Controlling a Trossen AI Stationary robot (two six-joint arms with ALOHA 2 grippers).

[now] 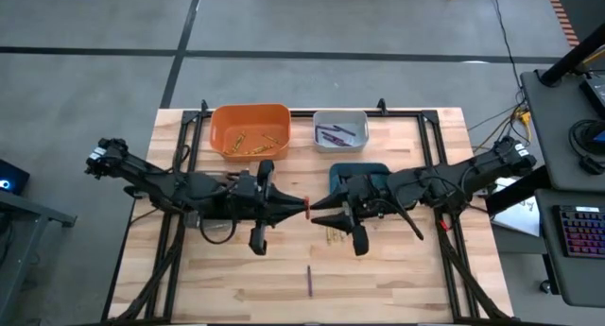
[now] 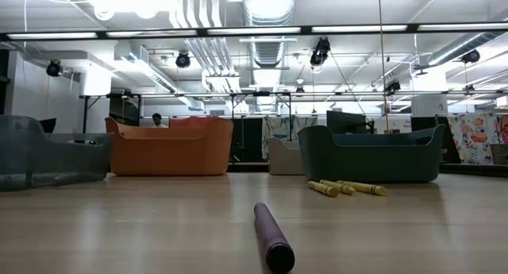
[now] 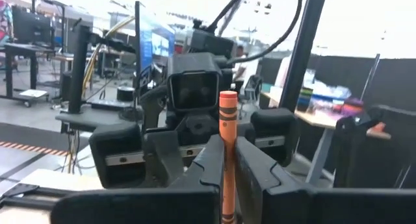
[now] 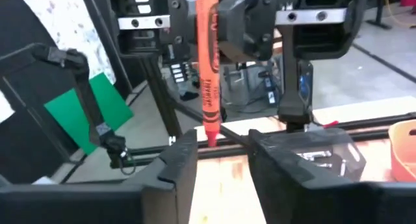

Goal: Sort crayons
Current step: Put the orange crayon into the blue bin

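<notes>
Meeting nose to nose above the bench (image 1: pixel 236 279), the left tool (image 1: pixel 301 205) pinches an orange crayon (image 3: pixel 227 159) while the right tool (image 1: pixel 317 209) stands narrowly parted around its other end. A mistimed release during this apparent handover could drop it among the yellow crayons (image 2: pixel 346 187) beside the dark bin (image 2: pixel 373 155).

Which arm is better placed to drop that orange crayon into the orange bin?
Left. The left gripper has its fingers closed on the orange crayon, and the orange bin sits on its side of the table. The right gripper only has open fingers around the crayon's tip.
</notes>
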